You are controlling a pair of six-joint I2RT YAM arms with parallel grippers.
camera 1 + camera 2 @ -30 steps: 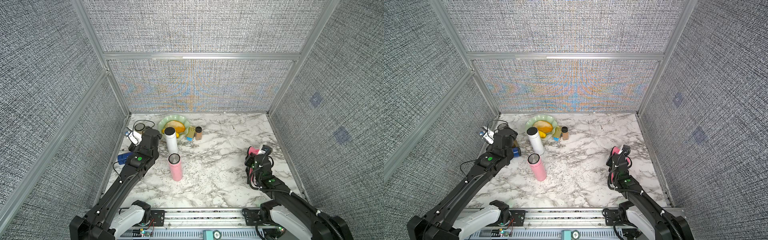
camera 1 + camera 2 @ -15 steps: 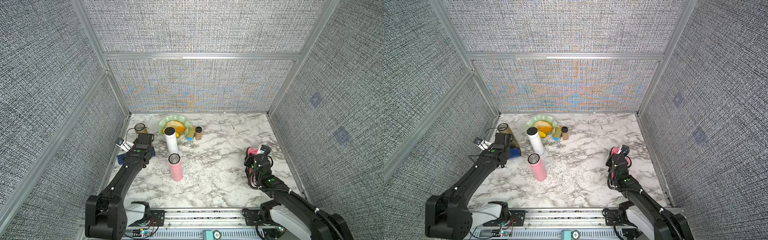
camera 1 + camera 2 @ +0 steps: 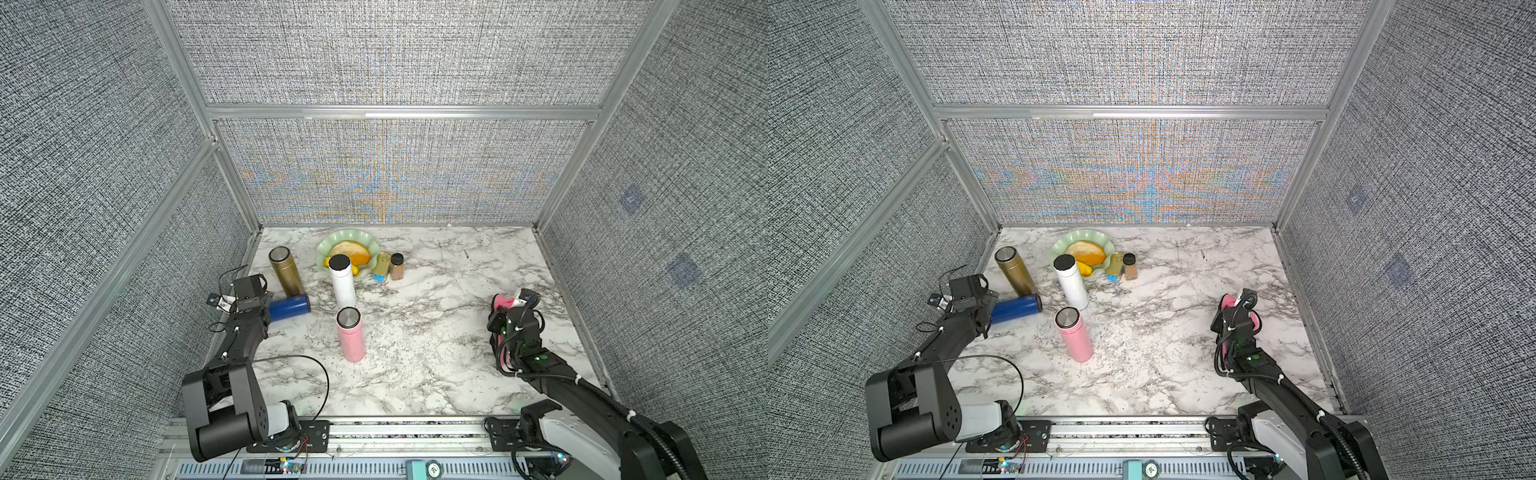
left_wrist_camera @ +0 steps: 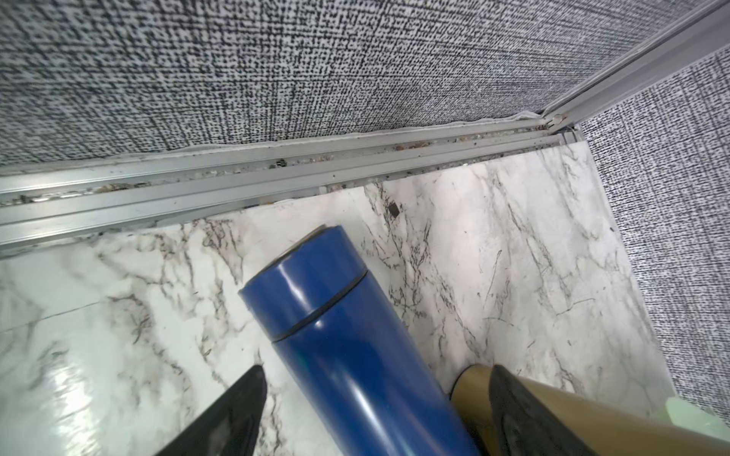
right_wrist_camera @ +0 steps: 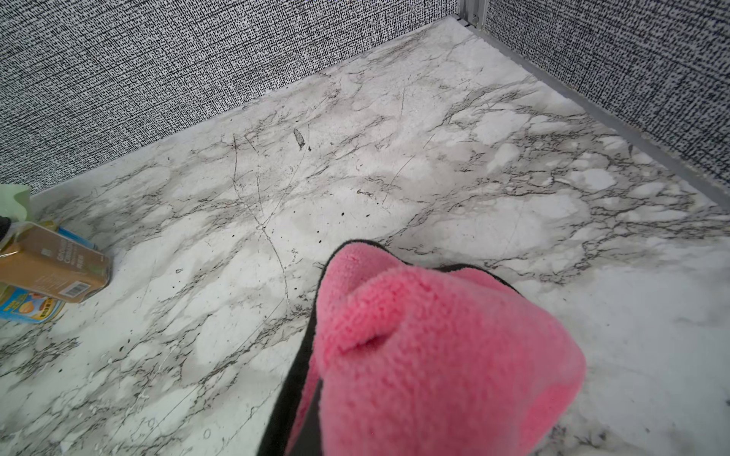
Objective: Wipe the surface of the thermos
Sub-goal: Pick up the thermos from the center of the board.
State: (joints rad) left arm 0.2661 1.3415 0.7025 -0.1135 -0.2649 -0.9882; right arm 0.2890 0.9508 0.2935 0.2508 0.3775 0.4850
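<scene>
Blue thermos (image 4: 335, 335) between parted jaws, near rail (image 4: 237, 173)

Both top views look down from high up at the robot's end, facing the back wall (image 3: 386, 174), and see the same whole marble table (image 3: 436, 374). The left wrist view sits very close to the blue thermos (image 4: 355, 355). The right wrist view looks low across the table, past the pink cloth (image 5: 434, 355)
</scene>
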